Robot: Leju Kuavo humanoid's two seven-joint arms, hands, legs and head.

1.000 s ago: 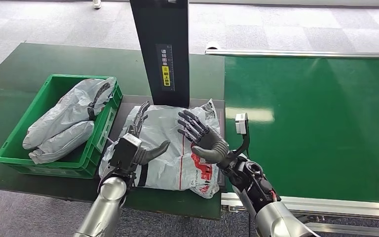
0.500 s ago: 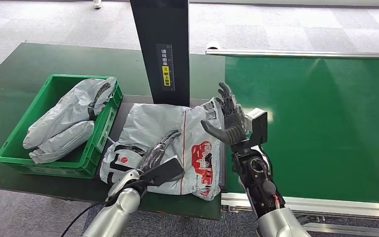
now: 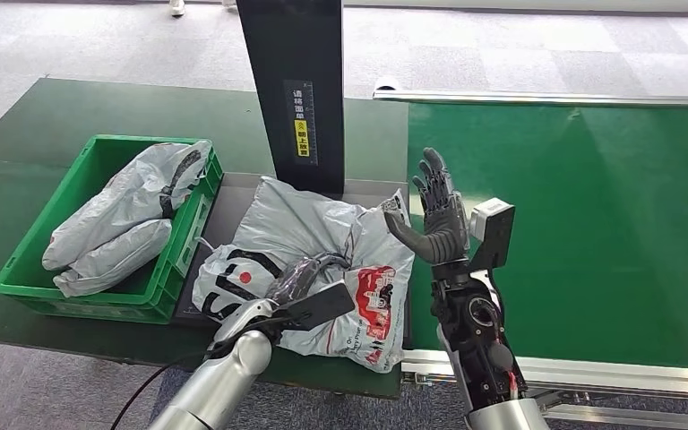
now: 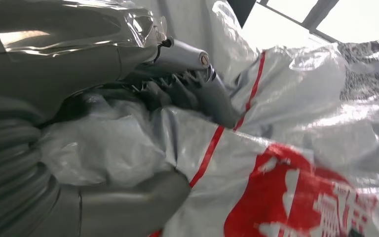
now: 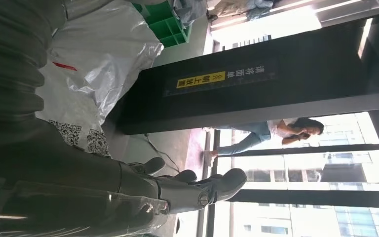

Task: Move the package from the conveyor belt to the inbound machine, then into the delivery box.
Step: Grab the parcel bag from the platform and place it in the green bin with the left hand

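Note:
The package [image 3: 305, 224], a grey-white plastic bag with red print, lies bunched on the inbound machine's plate [image 3: 233, 190] under its black column [image 3: 294, 90]. My left hand [image 3: 309, 291] grips the package's near part. In the left wrist view the fingers [image 4: 212, 94] dig into a fold of the package [image 4: 301, 148], with the thumb underneath. My right hand [image 3: 437, 219] is raised beside the package's right edge, fingers spread and pointing up, holding nothing. The right wrist view shows this right hand [image 5: 168, 190] empty, facing the column [image 5: 256, 94].
A green crate [image 3: 22, 260] holding grey bags [image 3: 125, 215] stands left of the plate. The green conveyor belt [image 3: 591, 224] runs on the right, behind a metal rail [image 3: 546, 98]. A person [image 5: 276, 131] stands far off behind the column.
My left hand dropped from the package's top to its near edge and closed on it, bunching the bag up. My right hand lifted off the package and moved right.

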